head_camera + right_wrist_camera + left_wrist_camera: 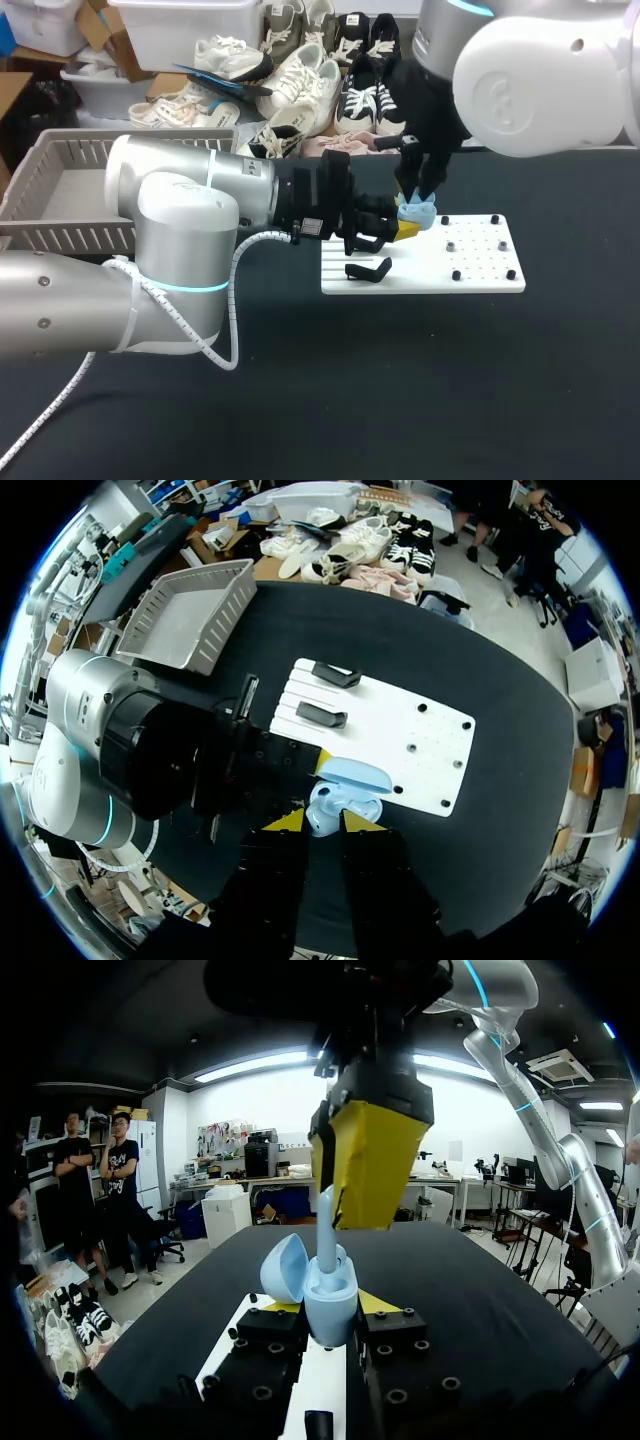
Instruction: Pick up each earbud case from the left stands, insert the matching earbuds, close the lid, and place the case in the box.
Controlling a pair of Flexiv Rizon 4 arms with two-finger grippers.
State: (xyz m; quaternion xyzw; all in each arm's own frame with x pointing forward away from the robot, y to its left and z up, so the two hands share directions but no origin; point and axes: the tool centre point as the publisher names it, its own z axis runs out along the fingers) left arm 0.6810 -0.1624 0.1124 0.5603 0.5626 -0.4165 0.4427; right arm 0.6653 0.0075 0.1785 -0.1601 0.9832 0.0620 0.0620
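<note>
Two arms meet over a black table (400, 400) that lies bare across its whole near half and to the right of the board. The left arm (180, 210) comes in low across the middle, and the right arm (540, 80) drops from the far right corner. A grey slatted box (60, 170) sits at the far left, close to the table's back edge and well apart from the rest. The white board (480, 270) lies right of the middle, ribbed at its left end, with bare table along its near and right edges. Two black stands (322, 715) rest on the ribbed end, both without a case. The left gripper (328, 1310) holds the case (325, 1295) raised above the board's edge, one yellow tip pressed to each side of it. The case is a pale blue, rounded shell standing upright, its lid (283, 1265) swung open to one side. The right gripper (320, 822) hangs straight over it with its fingers drawn narrow, pinching the stem of a pale blue earbud (326, 1225). The earbud's lower end sits in the open case.
</note>
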